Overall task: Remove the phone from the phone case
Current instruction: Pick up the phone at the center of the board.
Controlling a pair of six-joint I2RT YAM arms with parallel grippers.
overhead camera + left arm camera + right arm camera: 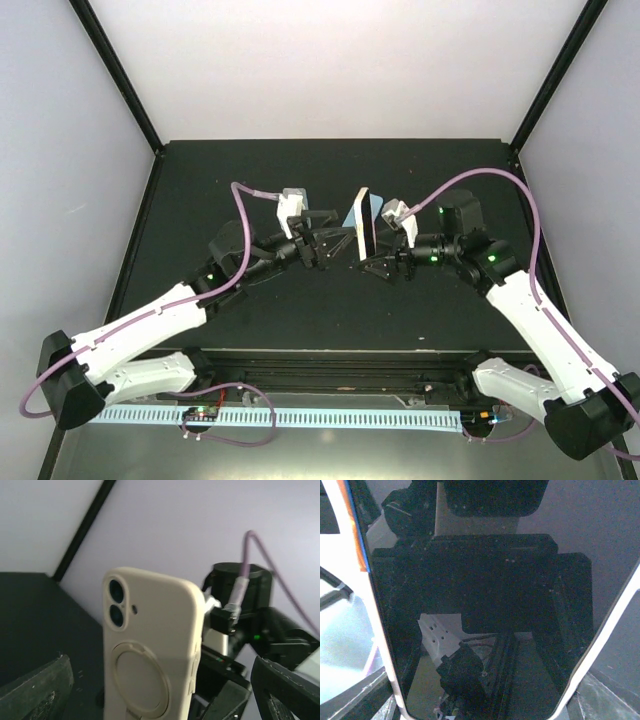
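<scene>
The phone in its cream case (364,224) stands upright on edge over the middle of the table. In the left wrist view the case back (150,645) faces me, with two camera holes and a round ring. My left gripper (322,250) is open, its fingers (35,690) spread wide on either side of the case and clear of it. In the right wrist view the black screen (480,590) fills the frame. My right gripper (386,264) is closed on the lower sides of the cased phone, its fingers (367,700) against the case rim.
The black table (330,320) is bounded by black frame posts (115,70) and pale walls. The right arm's black wrist and purple cable (250,580) sit just behind the phone. A white perforated strip (280,415) runs along the near edge.
</scene>
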